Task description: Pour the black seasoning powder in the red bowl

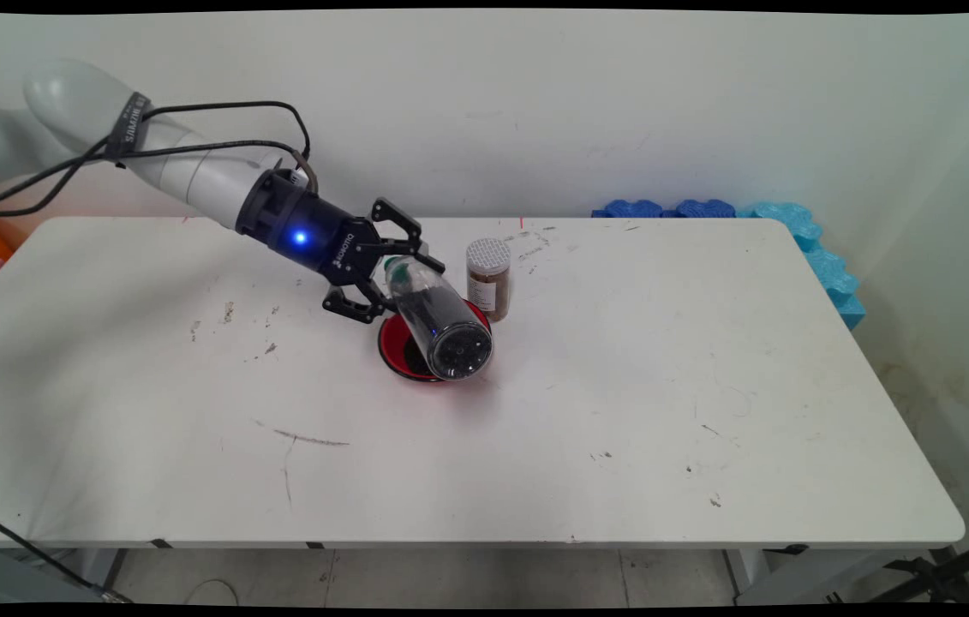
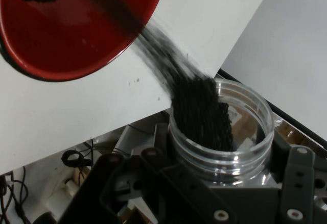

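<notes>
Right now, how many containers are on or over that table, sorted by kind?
Clear jars: 2, the tipped jar of black grains in the gripper and the standing spice jar.
Red bowls: 1, the bowl.
Total: 3.

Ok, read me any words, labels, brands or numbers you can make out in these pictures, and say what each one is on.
"ROBOTIQ": white lettering on the black body of the tool, partly blurred.
White lettering on the black strap round the arm: too blurred to read.
Label on the spice jar: too small to read.
Clear jar and red bowl: no text visible.
</notes>
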